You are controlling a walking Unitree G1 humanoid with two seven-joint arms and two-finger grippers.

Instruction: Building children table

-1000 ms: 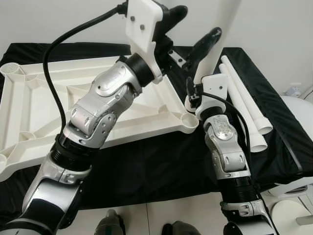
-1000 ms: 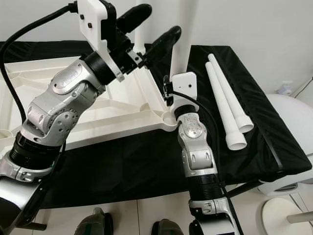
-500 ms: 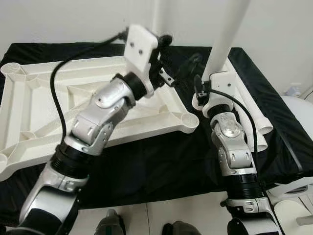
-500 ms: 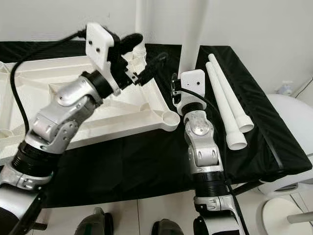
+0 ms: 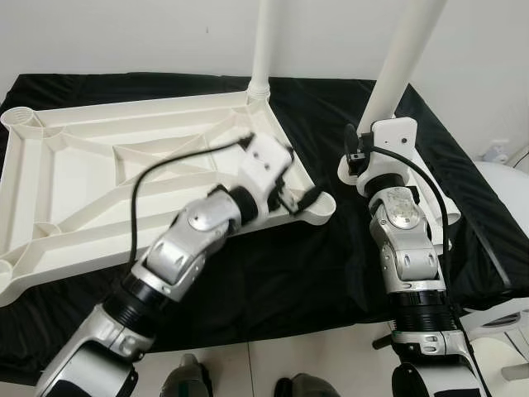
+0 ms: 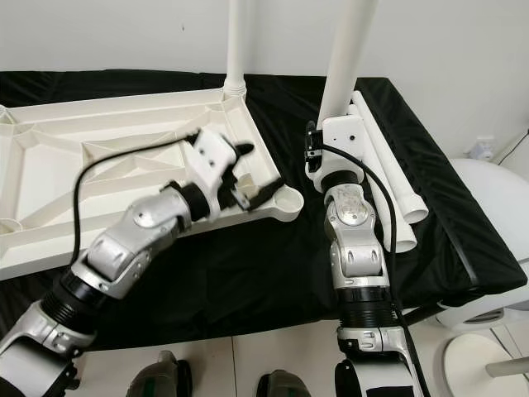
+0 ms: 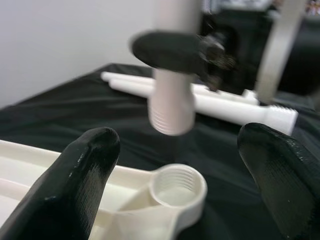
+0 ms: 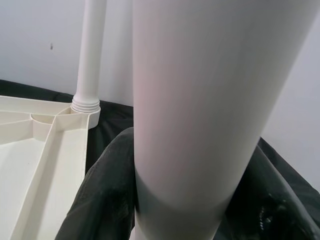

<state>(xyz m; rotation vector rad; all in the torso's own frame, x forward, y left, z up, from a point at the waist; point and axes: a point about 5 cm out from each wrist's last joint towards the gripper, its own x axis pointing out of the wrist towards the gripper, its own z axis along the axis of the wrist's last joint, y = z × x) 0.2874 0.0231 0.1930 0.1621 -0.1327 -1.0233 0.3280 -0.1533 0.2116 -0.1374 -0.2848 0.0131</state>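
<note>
My two silver jointed metal arms, black elbow collars, white plastic wrist housings with screws, looping black cable on my left arm, glossy black rounded fingers (image 7: 75, 185).

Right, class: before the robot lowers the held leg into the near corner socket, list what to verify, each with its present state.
1. Right claw grips the held leg: ok.
2. Near corner socket is unblocked, threads visible: ok.
3. The leg's threaded end is directly above the socket: not ok, it hangs offset.
4. Left claw open, steadying the tabletop beside the socket: not ok, it is still in the air.
5. Far leg stands upright in its socket: ok.
6. Spare legs lie out of the way: ok.
</note>
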